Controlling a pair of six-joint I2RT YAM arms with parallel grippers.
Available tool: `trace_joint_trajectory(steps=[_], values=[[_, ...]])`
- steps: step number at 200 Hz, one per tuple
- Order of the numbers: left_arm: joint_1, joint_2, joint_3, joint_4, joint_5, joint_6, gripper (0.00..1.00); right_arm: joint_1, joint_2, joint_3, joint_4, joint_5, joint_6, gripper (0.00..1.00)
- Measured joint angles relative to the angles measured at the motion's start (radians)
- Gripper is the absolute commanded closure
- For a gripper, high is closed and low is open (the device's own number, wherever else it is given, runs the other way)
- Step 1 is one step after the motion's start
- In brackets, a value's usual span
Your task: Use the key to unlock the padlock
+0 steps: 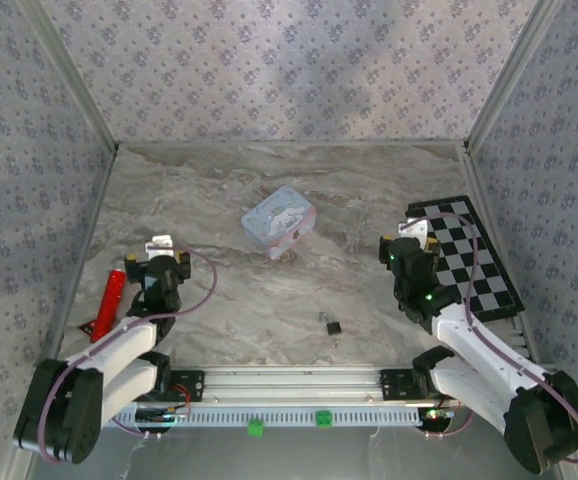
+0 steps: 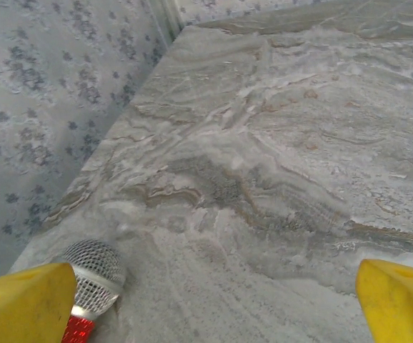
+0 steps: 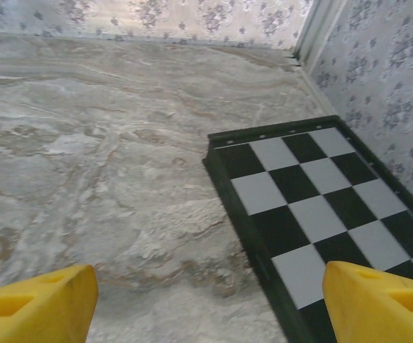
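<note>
**Top external view.** We list the padlock (image 1: 332, 326), small and dark, lying on the marble worktop (image 1: 229, 310) near the front rail and between the two arms. It is well apart from the left end effector (image 1: 160, 245) and somewhat nearer the right end effector (image 1: 406, 240), touching neither. A pale blue tin (image 1: 279, 221) sits farther back, mid-worktop. A red microphone (image 1: 108, 300) lies along the left wall, and a checkerboard (image 1: 474, 262) lies against the right wall. We note bare worktop all round the padlock.

**Left wrist view.** We record the left end effector (image 2: 214, 286) with its yellow fingers (image 2: 24, 304) spread wide and nothing between them. The microphone's mesh head (image 2: 93, 271) lies just beside the left finger, with the wall close by. Bare worktop lies ahead.

**Right wrist view.** We record the right end effector (image 3: 206, 286) spread wide and empty. The checkerboard's edge (image 3: 244, 214) lies ahead on its right, against the wall, with bare marble on its left.
</note>
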Motion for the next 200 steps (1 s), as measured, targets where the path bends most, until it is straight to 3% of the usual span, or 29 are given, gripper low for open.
trace_joint_trajectory(steps=[57,107,139,166,200], values=[[0.094,0.156,0.008,0.184,0.2,0.051,0.0,-0.052,0.034,-0.055,0.15,-0.009,-0.111,0.16],[0.114,0.367,0.097,0.305,0.343,0.082,0.0,-0.079,0.024,-0.078,0.175,-0.05,-0.128,0.16],[0.206,0.512,0.141,0.39,0.41,0.042,0.0,-0.102,0.076,-0.078,0.204,-0.068,-0.128,0.15],[0.247,0.551,0.188,0.352,0.461,0.01,0.0,-0.129,0.138,-0.082,0.233,-0.079,-0.129,0.15],[0.256,0.551,0.209,0.346,0.485,-0.011,0.0,-0.233,0.236,-0.082,0.287,-0.125,-0.118,0.15]])
